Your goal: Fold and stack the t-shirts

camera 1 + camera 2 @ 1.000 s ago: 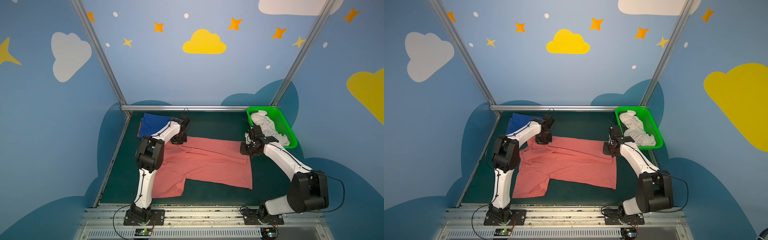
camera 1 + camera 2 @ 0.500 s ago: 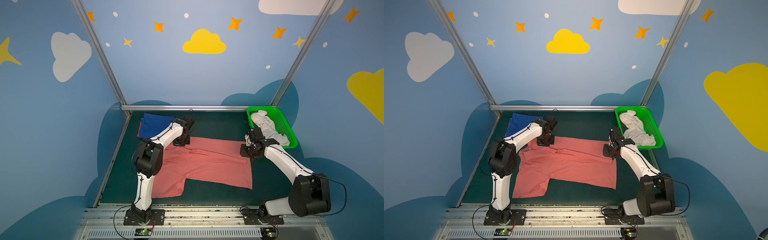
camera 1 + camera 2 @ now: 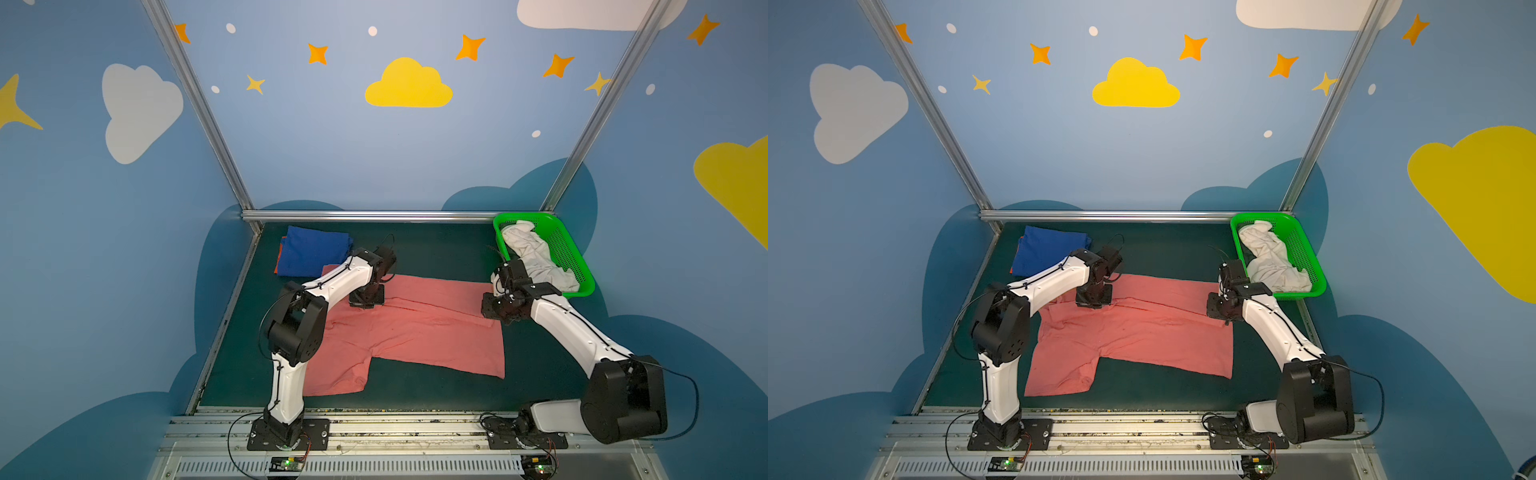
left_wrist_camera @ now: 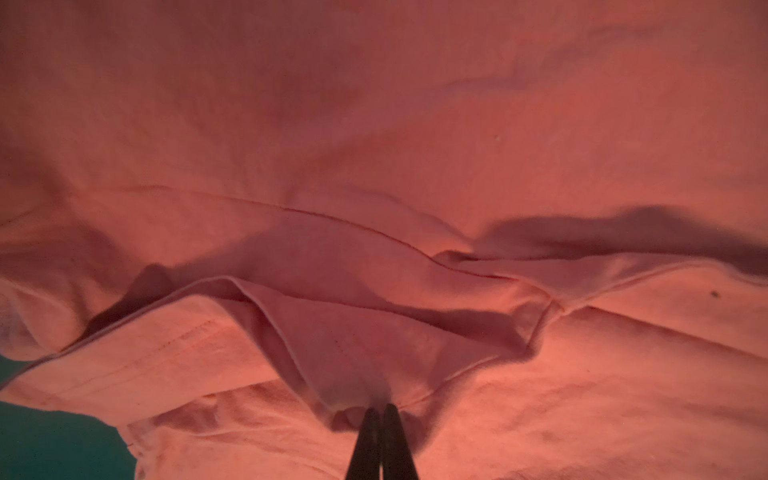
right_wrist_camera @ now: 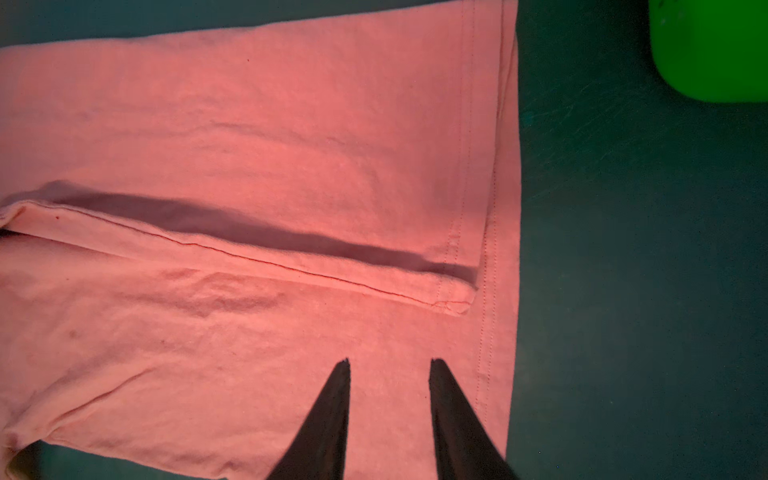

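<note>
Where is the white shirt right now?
In both top views the white t-shirt lies crumpled inside the green basket, at the far right corner of the table, just beyond the spread-out salmon-pink t-shirt.

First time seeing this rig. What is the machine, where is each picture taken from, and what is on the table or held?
The left arm and right arm are white robot arms bolted at the near edge of a dark-green table. Both top views come from one camera head above; the two close-ups come from a camera on each wrist. A salmon-pink shirt lies spread out, its far edge folded over. A folded blue shirt sits back left; a crumpled white shirt lies in the green basket. The left jaws are shut, pinching a fold of the salmon-pink shirt; the right jaws stand open above its hem.
</note>
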